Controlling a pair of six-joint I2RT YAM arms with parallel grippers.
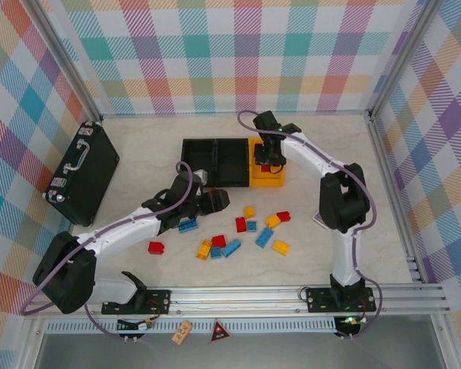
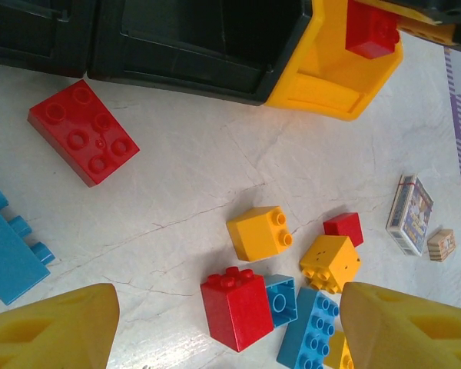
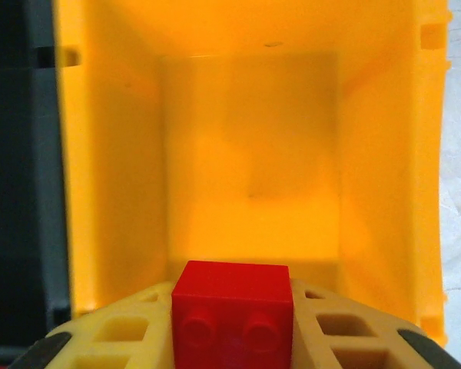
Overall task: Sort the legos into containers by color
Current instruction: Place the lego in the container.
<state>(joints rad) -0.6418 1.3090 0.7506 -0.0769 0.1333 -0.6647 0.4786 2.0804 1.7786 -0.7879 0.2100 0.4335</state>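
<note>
The right gripper (image 3: 232, 338) pinches a red brick (image 3: 230, 288) over the yellow bin (image 3: 107, 154), left gripper (image 2: 227, 330) spread (card's (image 2: 409, 213) print unreadable).

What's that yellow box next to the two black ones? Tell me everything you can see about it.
The yellow bin is a small open-topped rectangular tub of glossy orange-yellow plastic, upright on the table at the right end of the row, its side against a black bin. Its inside looks empty. The right gripper holds a red brick over its opening.
</note>
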